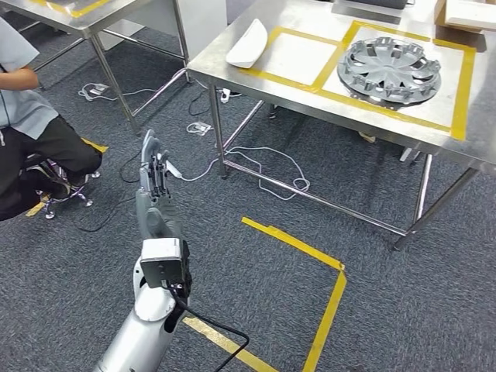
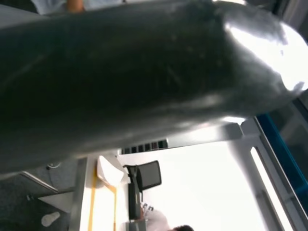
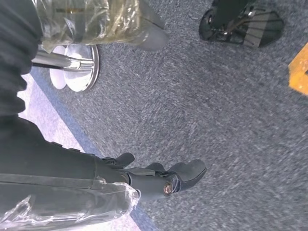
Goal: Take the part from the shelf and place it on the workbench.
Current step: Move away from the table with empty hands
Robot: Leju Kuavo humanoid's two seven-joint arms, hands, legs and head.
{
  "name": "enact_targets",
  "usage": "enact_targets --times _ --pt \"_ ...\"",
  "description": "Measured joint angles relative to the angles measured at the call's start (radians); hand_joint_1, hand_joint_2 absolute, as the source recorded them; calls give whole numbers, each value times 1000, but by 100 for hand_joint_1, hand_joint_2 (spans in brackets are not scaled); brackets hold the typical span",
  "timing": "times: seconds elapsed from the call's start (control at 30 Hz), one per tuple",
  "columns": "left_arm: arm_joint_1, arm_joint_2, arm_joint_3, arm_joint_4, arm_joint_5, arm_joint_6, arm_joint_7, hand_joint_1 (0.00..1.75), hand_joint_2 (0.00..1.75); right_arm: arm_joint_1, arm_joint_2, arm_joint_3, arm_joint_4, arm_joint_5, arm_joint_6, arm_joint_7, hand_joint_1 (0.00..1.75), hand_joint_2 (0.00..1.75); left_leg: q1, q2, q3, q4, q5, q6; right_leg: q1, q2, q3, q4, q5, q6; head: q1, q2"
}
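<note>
From the head view, the left hand (image 1: 155, 182) is raised over the grey carpet (image 1: 280, 310), fingers straight, close together and pointing up, holding nothing. Ahead stands a steel desk (image 1: 304, 85) marked with yellow tape (image 1: 462, 93) into two fields. A silver wheel cover (image 1: 390, 71) lies flat inside the right field, and a white curved part (image 1: 248, 43) rests on the left field's edge, well apart from the hand. White cables (image 1: 263, 167) trail on the floor under the desk. A seated person (image 1: 29, 132) is at the left edge.

In the left wrist view, a dark curved surface (image 2: 145, 72) sits close to the lens, blurred; beyond it is a pale desk with a white part (image 2: 109, 171) and a dark chair (image 2: 145, 178).

In the right wrist view, the right hand (image 3: 160, 178) hangs over the carpet, dark fingers loosely extended, nothing in them.
</note>
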Motion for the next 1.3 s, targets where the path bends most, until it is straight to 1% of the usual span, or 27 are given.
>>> enact_targets --times 0.07,0.13,0.17,0.2,0.23,0.27,0.3,0.37,0.43,0.5,0.57,0.63,0.67,0.7,0.73,0.77,0.83,0.87,0.93,0.97,1.03,1.07,1.13,1.17,1.2,1.23,1.3 --pt "0 0 1 0 1 0 0 0 0 0 0 0 0 0 0 0 0 175 0 -1 0 0 0 0 0 4 -2 1 -2 0 0 0" --pt "3 0 7 -1 10 -1 1 0 0 1 0 0 0 -1 0 0 0 175 1 -8 -2 0 2 4 0 34 -20 42 -28 1 4 0" --pt "12 1 19 -1 18 -4 2 0 0 4 -1 0 0 -2 0 0 0 175 1 -21 -4 0 4 7 0 54 -55 116 -59 2 6 0" --pt "25 2 38 -3 27 -8 1 0 0 7 -2 0 0 -2 0 1 0 175 1 -44 -7 2 6 9 -1 77 -72 151 -62 2 8 0" --pt "39 3 58 -5 32 -12 -1 0 0 10 -2 0 0 -3 1 1 0 175 1 -69 -9 4 7 9 -3 100 -75 153 -47 3 9 0" --pt "53 4 75 -8 33 -16 -6 0 0 13 -3 0 0 -3 3 1 0 175 -1 -93 -12 8 8 6 -7 132 -66 129 -25 3 9 0" --pt "59 4 86 -13 31 -19 -11 0 0 14 -4 0 0 -3 5 1 0 175 -1 -113 -17 13 9 1 -11 159 -31 54 10 1 8 0" --pt "66 4 96 -26 20 -18 -23 0 0 15 -4 0 0 -3 12 2 0 175 0 -135 -31 20 14 -11 -14 189 -10 10 12 -3 7 0" --pt "77 6 106 -44 10 -14 -31 0 0 16 -4 -1 0 -4 14 2 0 175 4 -150 -42 24 19 -23 -13 168 -10 8 15 -12 7 0" --pt "93 9 113 -69 5 -12 -33 0 0 16 -4 -1 0 -5 13 3 0 175 3 -116 -60 59 -6 -33 -13 141 -7 5 18 -24 0 0" --pt "113 11 117 -97 2 -15 -33 0 0 18 -4 -2 0 -8 13 3 0 175 3 -60 -109 168 -68 -42 -11 109 -6 3 18 -33 -7 0" --pt "147 15 122 -124 8 -20 -33 0 0 21 -4 -3 0 -14 13 4 0 175 7 -40 -159 283 -115 -48 -9 77 -6 3 16 -36 -8 0" --pt "168 17 125 -139 14 -21 -34 0 0 21 -4 -4 0 -18 13 4 0 175 9 -37 -164 300 -114 -49 -8 63 -5 3 15 -37 -8 0" --pt "191 18 129 -156 24 -21 -35 0 0 21 -5 -5 0 -22 13 5 0 175 10 -33 -149 279 -96 -48 -8 49 -4 3 14 -37 -8 0" --pt "211 18 132 -174 33 -20 -37 0 0 21 -4 -6 0 -24 13 6 0 175 10 -24 -117 225 -65 -45 -7 36 -3 3 12 -36 -8 0" --pt "229 18 134 -192 41 -20 -40 0 0 20 -4 -8 0 -26 12 6 0 175 7 -3 -78 158 -38 -39 -6 24 0 3 10 -33 -8 0" --pt "252 18 138 -223 51 -19 -45 0 0 21 -4 -11 0 -29 12 7 0 175 -2 36 -22 54 -14 -27 0 1 3 5 5 -25 -8 0" --pt "261 18 141 -234 55 -19 -47 0 0 21 -4 -12 0 -30 12 8 0 175 -7 45 -14 34 -16 -23 2 -10 5 4 2 -21 -8 0" --pt "286 17 146 -256 65 -16 -48 0 0 20 -3 -14 0 -35 11 9 0 175 -7 27 -14 27 -16 -13 4 -31 8 1 -2 -11 -8 0" --pt "302 17 150 -268 70 -14 -48 0 0 18 -3 -17 0 -38 11 9 0 175 -5 15 -13 22 -14 -8 2 -23 8 6 -9 -6 -7 0" --pt "333 14 159 -291 79 -12 -49 0 0 19 -3 -23 0 -45 6 8 0 175 0 -7 -11 15 -8 4 -1 28 -19 68 -53 1 -3 0" --pt "348 13 164 -300 84 -12 -49 0 0 21 -3 -26 0 -48 3 8 0 175 0 -17 -11 15 -8 7 -2 60 -46 129 -85 1 0 0" --pt "382 13 184 -310 92 -19 -49 0 0 27 -3 -34 0 -55 -1 6 0 175 -2 -41 -12 15 -8 12 -1 85 -107 256 -136 2 3 0" --pt "401 13 201 -312 94 -28 -49 0 0 29 -3 -37 0 -57 -1 6 0 175 -4 -55 -12 16 -8 12 -1 88 -122 282 -136 1 3 0" --pt "419 13 223 -313 93 -41 -48 0 0 31 -3 -41 0 -58 -1 6 0 175 -4 -69 -11 16 -8 12 -1 90 -120 269 -116 0 3 0" --pt "434 12 251 -312 90 -60 -49 0 0 32 -3 -45 0 -58 -1 6 0 175 -4 -84 -10 17 -8 12 -1 95 -99 220 -80 -2 3 0" --pt "451 8 314 -308 78 -101 -51 0 0 32 -3 -51 0 -57 -1 6 0 175 -6 -112 -11 21 -9 7 -5 128 -38 85 -16 -7 3 0"
